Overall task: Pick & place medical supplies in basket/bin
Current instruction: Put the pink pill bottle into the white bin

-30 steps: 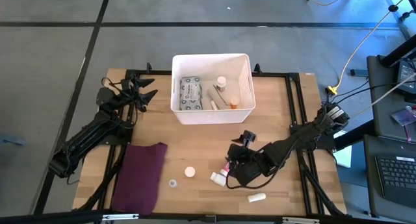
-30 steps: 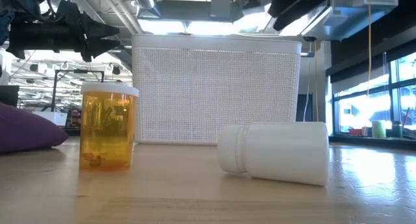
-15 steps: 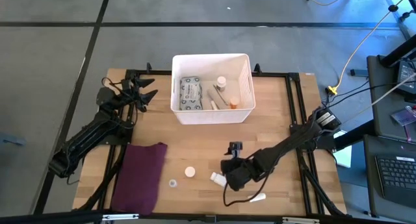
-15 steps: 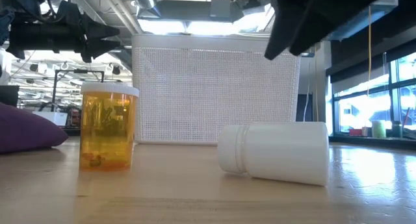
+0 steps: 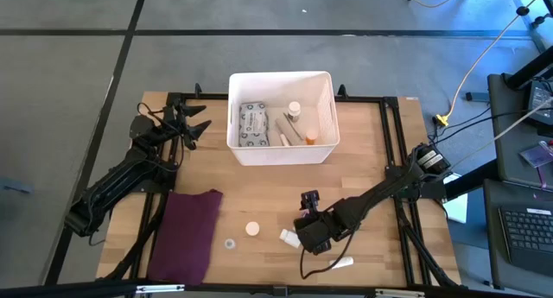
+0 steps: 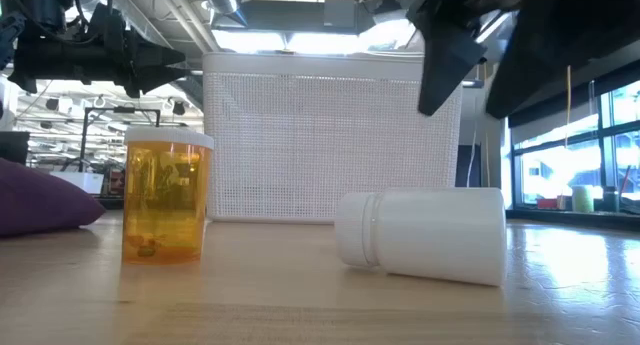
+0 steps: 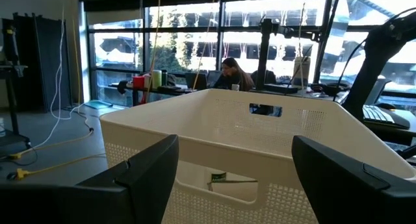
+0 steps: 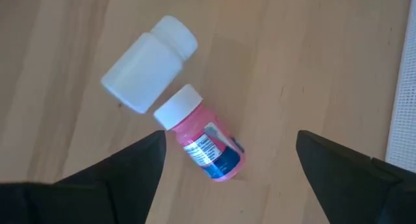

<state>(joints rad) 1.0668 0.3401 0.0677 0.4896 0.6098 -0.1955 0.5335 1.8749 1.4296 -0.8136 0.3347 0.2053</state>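
1. Medical supplies are split between two spots: a few already sit in the white bin (image 5: 280, 117) at the far middle of the table, including a grey-green printed packet (image 5: 253, 123), a beige tube (image 5: 284, 129) and a small white-capped vial (image 5: 295, 110).
2. Rest of them are loose on the wood near the front edge: an upright amber pill bottle with a white cap (image 5: 252, 229), a small clear ring-shaped bit (image 5: 229, 244), a white bottle (image 8: 148, 63) on its side, a pink bottle (image 8: 201, 134) with a white lid lying right next to it, and a white tube (image 5: 342, 263) further front.
3. Right gripper (image 8: 227, 162) hangs over the pink bottle, fingers spread wide on either side, nothing in them. It's not touching the bottle.
4. Left gripper (image 7: 234, 178) is parked by the bin's left side, aimed at its wall, fingers apart and empty too.
5. Maroon cloth (image 5: 185, 233) lies flat at the front left.
6. Low view shows an amber pill bottle (image 6: 166, 194) standing upright in front of the bin.
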